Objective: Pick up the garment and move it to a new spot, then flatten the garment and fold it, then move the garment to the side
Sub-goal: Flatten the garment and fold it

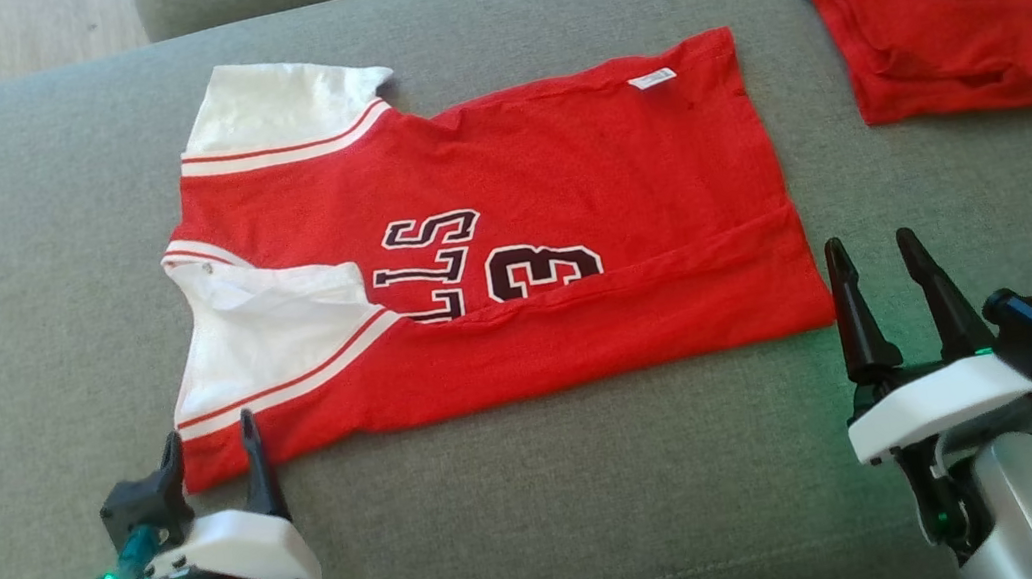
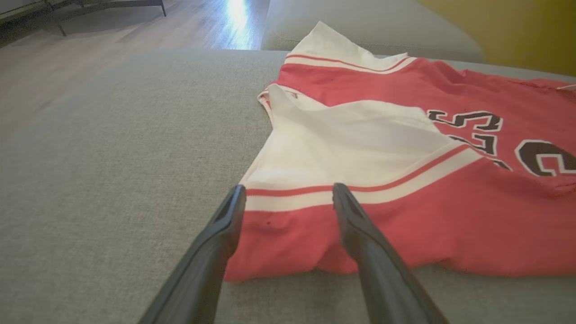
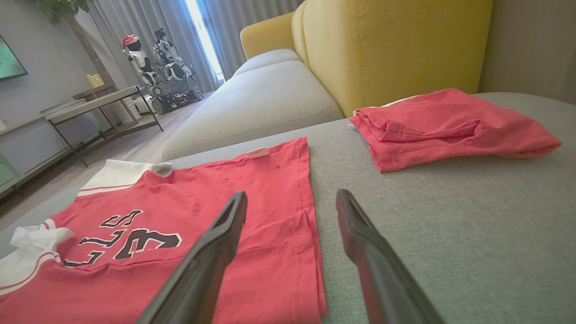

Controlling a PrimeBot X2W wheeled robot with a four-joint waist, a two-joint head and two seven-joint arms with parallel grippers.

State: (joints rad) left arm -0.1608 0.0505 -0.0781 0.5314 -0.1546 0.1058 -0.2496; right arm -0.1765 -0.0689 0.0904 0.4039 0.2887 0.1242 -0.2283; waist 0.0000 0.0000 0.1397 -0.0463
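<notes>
The garment [image 1: 508,230] is a red jersey with white sleeves and dark letters, lying spread on the grey cushion, its near long edge folded over onto itself. My left gripper [image 1: 210,444] stands open over the jersey's near left corner [image 2: 288,243], nothing between its fingers. My right gripper [image 1: 872,255] stands open just past the jersey's near right corner [image 3: 288,270], above bare cushion, and holds nothing.
A second red garment [image 1: 943,22], folded into a square, lies at the far right of the grey cushion [image 1: 22,298]; it also appears in the right wrist view [image 3: 450,126]. A yellow sofa back [image 3: 391,45] rises behind it. Wooden floor [image 2: 90,45] lies beyond the cushion's left edge.
</notes>
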